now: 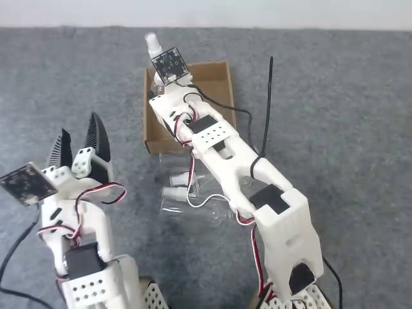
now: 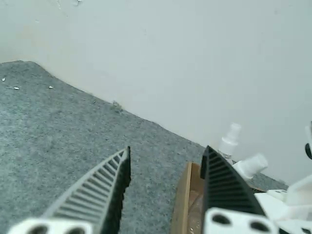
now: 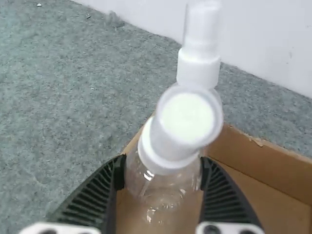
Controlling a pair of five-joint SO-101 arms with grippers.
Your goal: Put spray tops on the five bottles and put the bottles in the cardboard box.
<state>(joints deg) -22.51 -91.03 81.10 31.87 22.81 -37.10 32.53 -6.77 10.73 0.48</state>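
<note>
Clamping a clear plastic bottle (image 3: 168,195) with white capped spray top in the right gripper (image 3: 161,168) over the 11 o'clock corner of the brown cardboard box (image 3: 273,161), with the left gripper (image 1: 80,125) spread apart at 8 o'clock and loose clear bottles (image 1: 183,193) at 6 o'clock of it.

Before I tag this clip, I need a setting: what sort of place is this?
Probably a makeshift robotics test bench: grey carpet against a bare white wall, left arm and right arm side by side, a cardboard box.
</note>
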